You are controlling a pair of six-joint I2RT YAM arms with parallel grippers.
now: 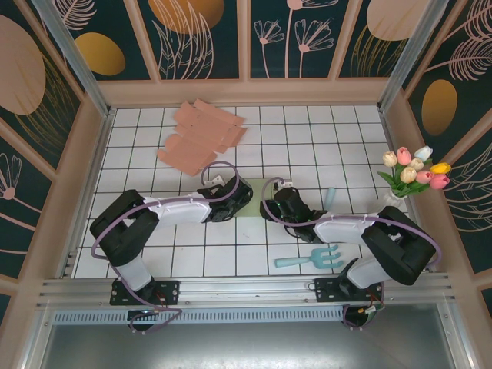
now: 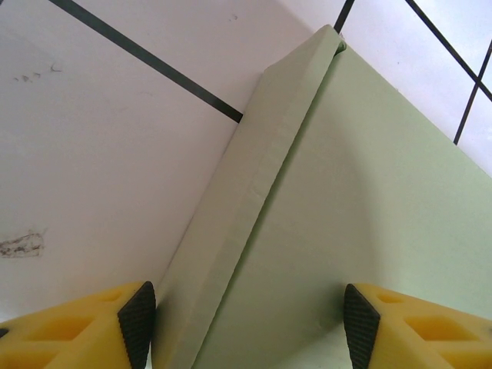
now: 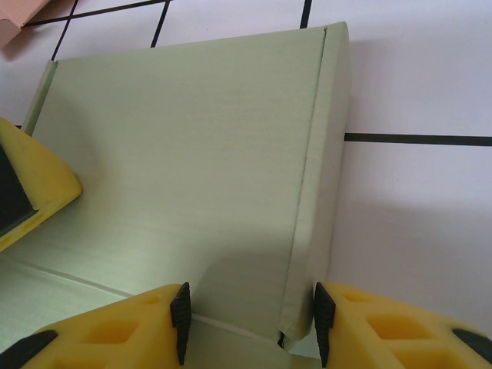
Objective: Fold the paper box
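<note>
Your right end effector (image 3: 250, 327) sits at the bottom of the frame, jaws parted, straddling the lower end of the raised side flap (image 3: 319, 154) on the pale green paper box (image 3: 177, 154). A second yellow finger (image 3: 34, 181) overlaps the box's left edge. You have white tiled worktop (image 3: 415, 69) at right and pink cardboard (image 3: 15, 15) in the upper left corner.

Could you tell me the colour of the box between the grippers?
Pale green paper box; clearest from the right wrist.

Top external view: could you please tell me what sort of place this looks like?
Probably a staged robot test cell: a white gridded tabletop, floral wall panels, an aluminium frame and prop tulips.
</note>
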